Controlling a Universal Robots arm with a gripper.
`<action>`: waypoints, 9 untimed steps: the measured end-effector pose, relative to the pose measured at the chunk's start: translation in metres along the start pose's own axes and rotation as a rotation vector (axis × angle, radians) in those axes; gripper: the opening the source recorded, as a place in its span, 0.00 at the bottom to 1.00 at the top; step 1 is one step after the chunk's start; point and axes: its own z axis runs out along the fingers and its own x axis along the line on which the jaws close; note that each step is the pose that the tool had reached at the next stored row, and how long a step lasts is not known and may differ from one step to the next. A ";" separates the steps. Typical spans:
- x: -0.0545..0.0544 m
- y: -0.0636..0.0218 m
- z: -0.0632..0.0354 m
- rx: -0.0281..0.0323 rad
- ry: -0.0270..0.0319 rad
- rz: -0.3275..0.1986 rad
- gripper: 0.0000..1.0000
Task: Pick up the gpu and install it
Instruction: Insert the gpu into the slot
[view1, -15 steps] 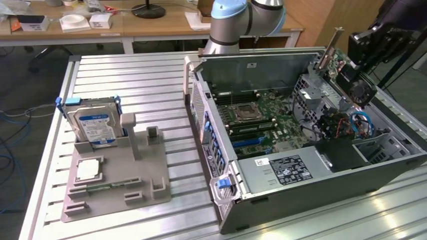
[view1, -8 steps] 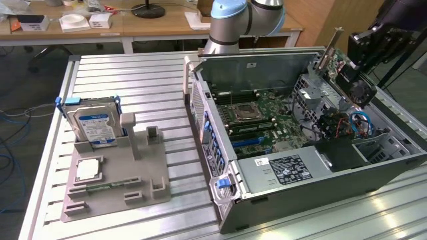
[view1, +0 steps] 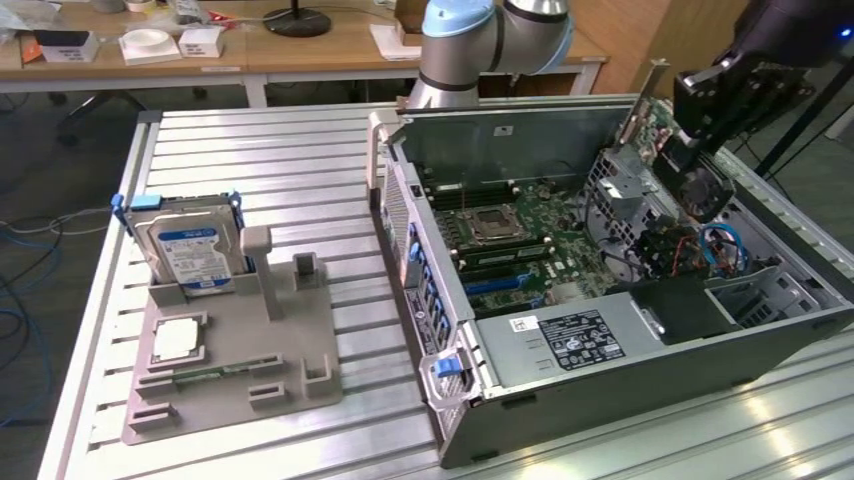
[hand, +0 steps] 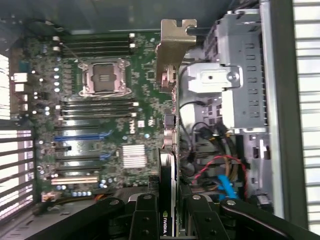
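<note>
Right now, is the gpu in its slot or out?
Out: the claw grips the gpu on edge above the open case, away from the motherboard's slots.

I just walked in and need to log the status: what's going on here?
The robot arm's claw is shut on the gpu, holding it on edge above the open computer case, to one side of the motherboard. The card does not look seated in a slot yet. A hard drive stands in the grey holder at the exterior view's left.
</note>
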 end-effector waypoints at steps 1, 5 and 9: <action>0.004 -0.0001 0.0001 0.0001 0.0000 0.000 0.26; 0.034 -0.0014 0.0013 -0.0003 0.0000 0.000 0.26; 0.052 -0.0025 0.0012 -0.0003 0.0000 0.000 0.26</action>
